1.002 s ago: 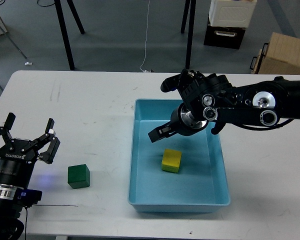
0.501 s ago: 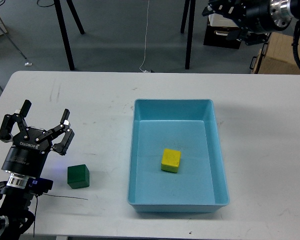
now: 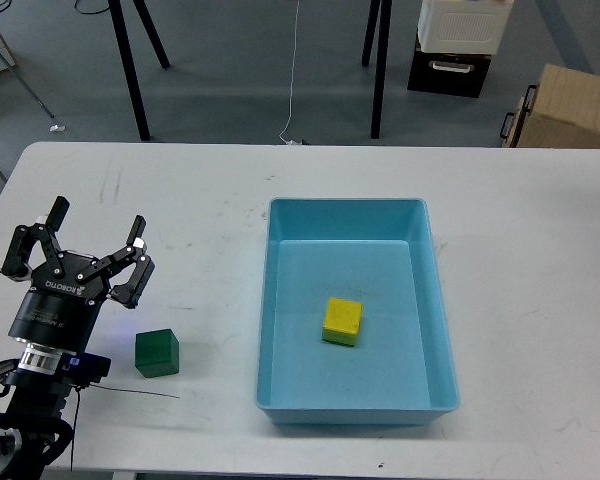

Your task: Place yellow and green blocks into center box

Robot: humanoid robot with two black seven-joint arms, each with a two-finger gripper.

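A yellow block [image 3: 342,321] lies inside the light blue box [image 3: 280,300] at the middle of the white table. A green block [image 3: 157,353] sits on the table left of the box. My left gripper [image 3: 80,247] is open and empty, with its fingers spread, up and to the left of the green block and apart from it. My right gripper is out of view.
Black stand legs [image 3: 130,70] and a thin cable stand on the floor behind the table. A cardboard box [image 3: 565,120] and a white container on a black crate [image 3: 460,40] are at the back right. A thin wire [image 3: 130,393] lies by the green block.
My right arm has withdrawn from above the box, up and to the right, and is now gone from view. My left gripper has shifted slightly right, toward the green block.
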